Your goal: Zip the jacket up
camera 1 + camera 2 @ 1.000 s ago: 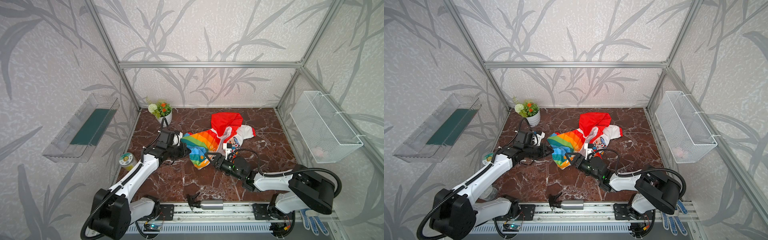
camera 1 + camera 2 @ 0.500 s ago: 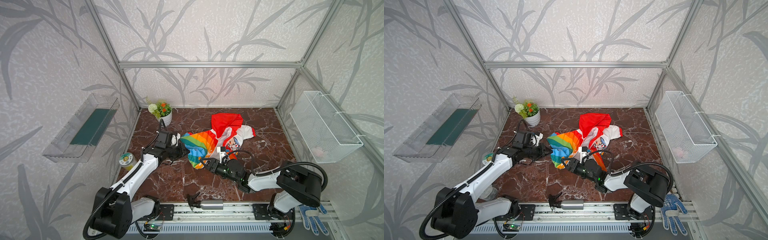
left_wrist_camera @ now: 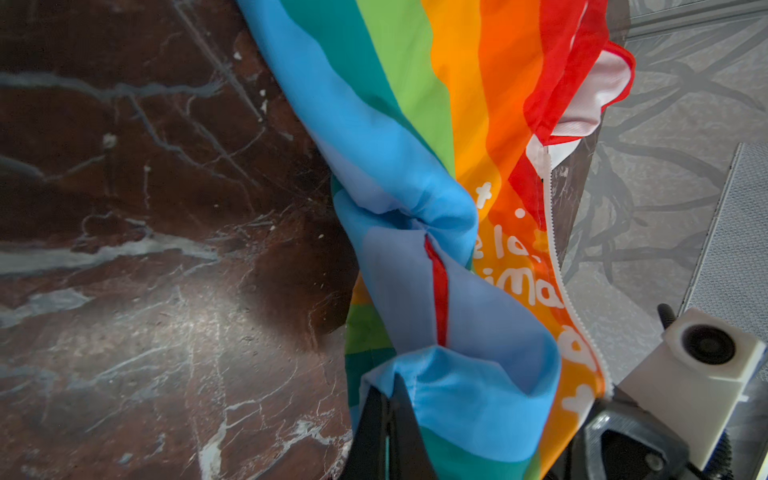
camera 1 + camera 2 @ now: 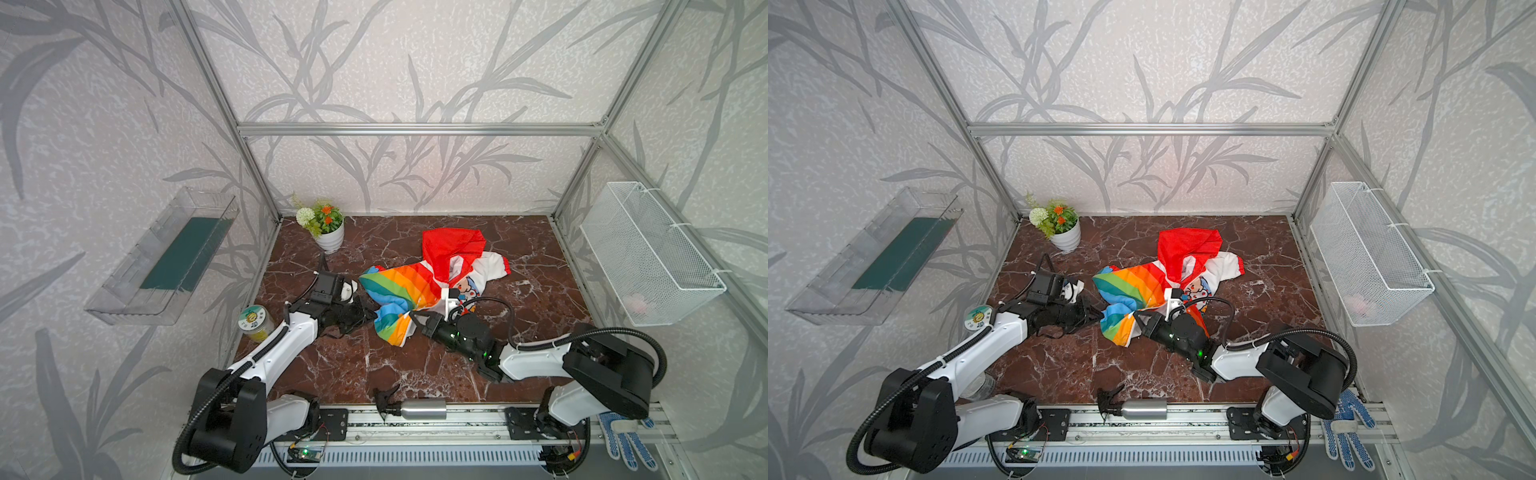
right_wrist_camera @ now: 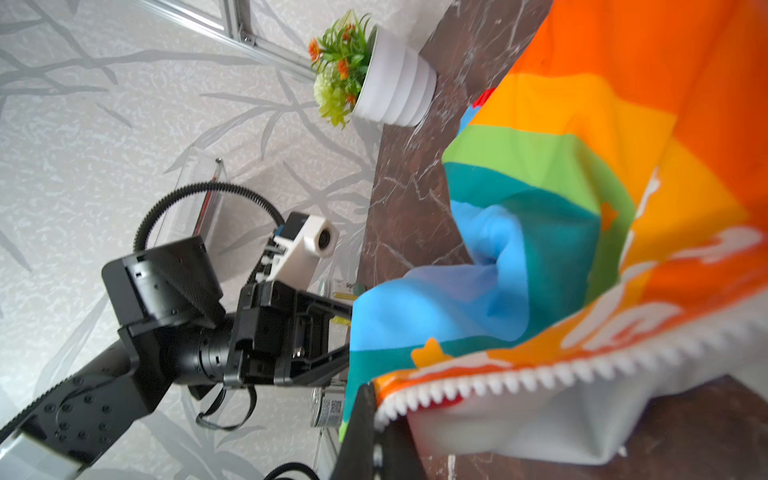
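1. Right wrist view: the right pincer [image 5: 371,409] is clamped on the jacket [image 5: 582,166] at the end of its white zipper [image 5: 540,368].
2. The left pincer [image 3: 390,401] is closed on the blue hem [image 3: 469,390]; the jacket lies crumpled mid-worktop [image 4: 332,365].
3. Step in hand is likely securing the hem. The next move calls for bringing the zipper ends together.

Pale walls [image 4: 415,62] printed with grey branches closed in a dark red marble tabletop [image 4: 365,365], framed by aluminium bars [image 4: 415,129]. A clear plastic shelf [image 4: 124,309] hung on the wall beyond the tabletop's left edge, a white wire basket [image 4: 648,257] beyond its right edge. The light was even.
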